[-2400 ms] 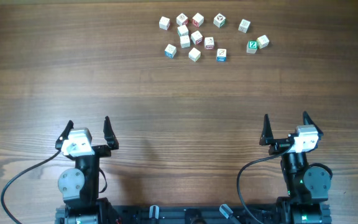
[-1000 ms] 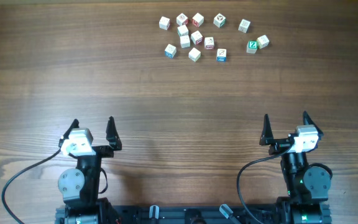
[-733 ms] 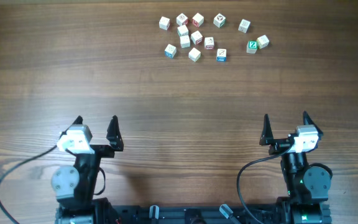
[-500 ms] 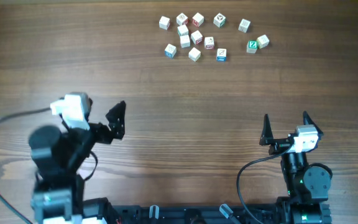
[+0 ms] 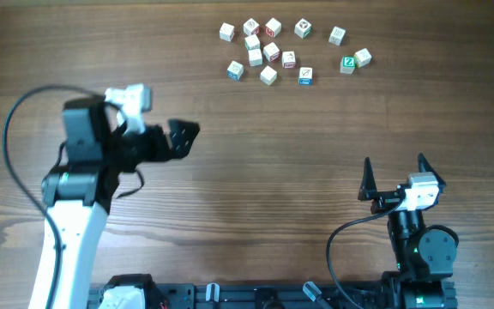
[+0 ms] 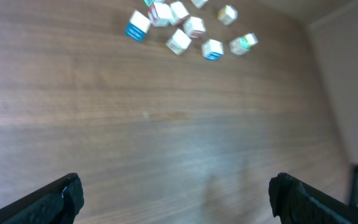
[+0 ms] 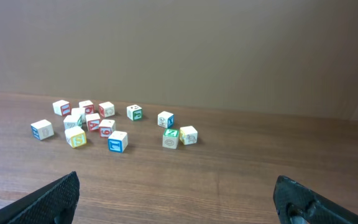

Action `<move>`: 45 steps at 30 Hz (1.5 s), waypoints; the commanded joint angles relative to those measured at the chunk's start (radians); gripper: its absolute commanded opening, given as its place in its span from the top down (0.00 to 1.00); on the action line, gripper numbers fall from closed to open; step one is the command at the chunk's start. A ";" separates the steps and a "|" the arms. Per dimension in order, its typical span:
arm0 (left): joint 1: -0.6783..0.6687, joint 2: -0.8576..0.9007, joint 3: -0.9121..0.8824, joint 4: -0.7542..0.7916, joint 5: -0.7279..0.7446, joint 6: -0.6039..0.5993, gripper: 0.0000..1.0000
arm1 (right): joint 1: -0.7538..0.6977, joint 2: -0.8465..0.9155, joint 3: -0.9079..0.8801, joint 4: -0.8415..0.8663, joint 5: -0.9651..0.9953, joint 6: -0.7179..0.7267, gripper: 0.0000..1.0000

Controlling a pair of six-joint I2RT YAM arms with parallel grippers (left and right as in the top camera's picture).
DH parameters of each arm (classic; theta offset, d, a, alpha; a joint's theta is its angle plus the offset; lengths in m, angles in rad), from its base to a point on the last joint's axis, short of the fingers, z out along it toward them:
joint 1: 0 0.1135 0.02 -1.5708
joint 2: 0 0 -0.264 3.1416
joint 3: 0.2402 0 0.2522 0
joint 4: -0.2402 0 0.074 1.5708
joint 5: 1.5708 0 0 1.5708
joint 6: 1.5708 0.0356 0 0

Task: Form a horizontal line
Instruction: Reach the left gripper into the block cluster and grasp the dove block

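Step in hand: the reach. The left gripper [image 5: 181, 138] hangs over bare wood at mid-left, pointed towards the far cluster of cubes [image 5: 268, 50], with nothing between its fingers. My reading is that no cube has been picked yet.
Left claw: spread wide and empty; in the left wrist view both fingertips [image 6: 67, 191] sit at the bottom corners with only table between them.
Right claw: the right gripper [image 5: 394, 178] is also spread wide and empty, parked at near right, well apart from the cubes.
The line: no row of three touching cubes can be made out. The cubes lie loose at the far middle of the table [image 5: 230, 206], some just beside each other, a green-lettered cube [image 5: 347, 63] and a pale neighbour off to the right.
Next move calls for: carrying the left claw further out and right, lowering it over one cube at the cluster's near edge such as the blue-marked cube [image 5: 235, 70], and closing without knocking its neighbours, which sit close.
Surface: dark brown wood grain, flat, bare apart from the cubes and arms.
Room: a plain beige wall [image 7: 179, 50] behind the table's far edge; nothing else shows.
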 commanded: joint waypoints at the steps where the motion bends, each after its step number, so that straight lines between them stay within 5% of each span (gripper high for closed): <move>1: -0.147 0.131 0.155 0.013 -0.348 -0.005 0.00 | 0.003 -0.003 -0.001 0.002 -0.013 -0.008 0.00; 9: -0.268 0.603 0.362 0.308 -0.446 0.043 0.01 | 0.003 -0.003 -0.001 0.002 -0.013 -0.008 0.00; 17: -0.323 1.061 0.819 0.418 -0.480 0.047 0.00 | 0.003 -0.003 -0.001 0.002 -0.013 -0.008 0.00; 20: -0.340 1.185 0.929 0.449 -0.480 0.034 0.10 | 0.003 -0.003 -0.001 0.002 -0.013 -0.008 0.00; 28: -0.374 1.294 0.941 0.462 -0.538 -0.014 0.13 | 0.003 -0.003 -0.001 0.002 -0.013 -0.009 0.00; 32: -0.375 1.300 0.941 0.449 -0.517 -0.018 0.34 | 0.003 -0.003 -0.001 0.002 -0.013 -0.008 0.00; 34: -0.380 1.302 0.940 0.435 -0.516 -0.021 0.54 | 0.003 -0.003 -0.001 0.002 -0.013 -0.008 0.00; 35: -0.385 1.302 0.940 0.434 -0.516 -0.021 0.52 | 0.003 -0.003 -0.001 0.002 -0.013 -0.008 0.00; 36: -0.394 1.302 0.940 0.435 -0.517 -0.021 0.39 | 0.003 -0.003 -0.001 0.002 -0.013 -0.009 0.00; 38: -0.405 1.308 0.941 0.435 -0.517 -0.021 0.36 | 0.003 -0.003 -0.001 0.002 -0.013 -0.008 0.00; 45: -0.410 1.366 0.940 0.396 -0.537 -0.047 0.42 | 0.003 -0.003 -0.001 0.002 -0.013 -0.008 0.00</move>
